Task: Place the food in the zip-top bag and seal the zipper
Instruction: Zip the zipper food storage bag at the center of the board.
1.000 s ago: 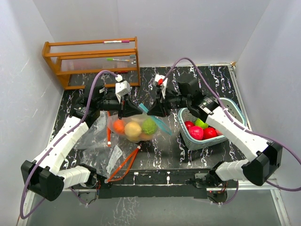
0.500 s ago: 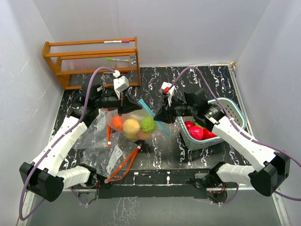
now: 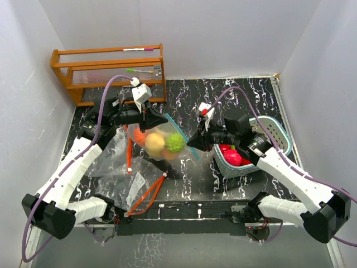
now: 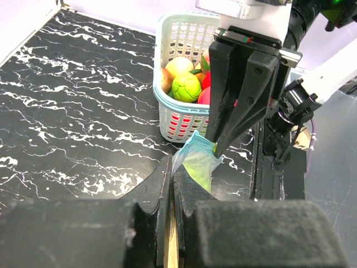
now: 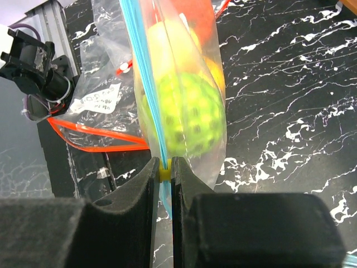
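Sealing under way. Hold left fingers (image 4: 148, 192) clamped on one end of the bag (image 3: 159, 142); draw right fingers (image 5: 139, 192), pinched together on the yellow slider (image 5: 162, 174), straight along the taut zipper (image 5: 140, 67). Noted held up over the counter (image 3: 245, 92): clear, bulging with orange, yellow, green food (image 3: 176, 142); closure possibly incomplete.

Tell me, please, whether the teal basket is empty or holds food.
Not empty: the teal basket holds toy fruits, red and pink from above, green and peach in the left wrist view.

Lab cell: white walls (image 3: 223, 33), bolted arms (image 3: 70, 170)
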### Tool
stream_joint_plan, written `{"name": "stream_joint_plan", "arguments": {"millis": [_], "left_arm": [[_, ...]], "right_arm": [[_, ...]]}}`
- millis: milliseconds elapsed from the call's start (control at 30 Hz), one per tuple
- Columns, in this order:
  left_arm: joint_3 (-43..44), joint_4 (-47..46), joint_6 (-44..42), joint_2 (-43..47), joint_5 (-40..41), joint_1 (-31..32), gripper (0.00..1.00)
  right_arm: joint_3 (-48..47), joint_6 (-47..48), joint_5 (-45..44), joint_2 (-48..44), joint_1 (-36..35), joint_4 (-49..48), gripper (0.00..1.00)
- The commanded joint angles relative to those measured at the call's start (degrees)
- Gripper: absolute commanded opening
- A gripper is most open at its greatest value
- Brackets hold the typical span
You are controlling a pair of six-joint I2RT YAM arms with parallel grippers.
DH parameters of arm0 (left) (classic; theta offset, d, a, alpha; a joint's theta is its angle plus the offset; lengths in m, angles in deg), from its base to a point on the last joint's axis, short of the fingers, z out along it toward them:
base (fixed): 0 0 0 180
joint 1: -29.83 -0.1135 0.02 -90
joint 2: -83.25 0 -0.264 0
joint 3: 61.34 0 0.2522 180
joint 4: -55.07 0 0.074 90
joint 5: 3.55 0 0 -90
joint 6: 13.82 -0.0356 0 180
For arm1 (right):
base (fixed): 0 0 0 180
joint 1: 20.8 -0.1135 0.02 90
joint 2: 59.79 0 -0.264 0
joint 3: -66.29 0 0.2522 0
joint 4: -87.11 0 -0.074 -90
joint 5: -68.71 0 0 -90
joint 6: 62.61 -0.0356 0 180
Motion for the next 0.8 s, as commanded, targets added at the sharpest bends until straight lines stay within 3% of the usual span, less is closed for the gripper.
{"name": "stream_joint_plan", "arguments": {"millis": [0, 767], "left_arm": [[3.6, -7.8, 1.8, 2.1, 3.7, -0.5, 0.0], [8.2, -12.2, 6.2, -0.6, 16.0, -0.8, 0.0]], "right_arm": [[3.5, -2.0, -2.5, -2.4, 0.3, 2.9, 0.09], [8.7, -5.8, -7.7, -5.4, 0.4, 3.5, 0.09]]}}
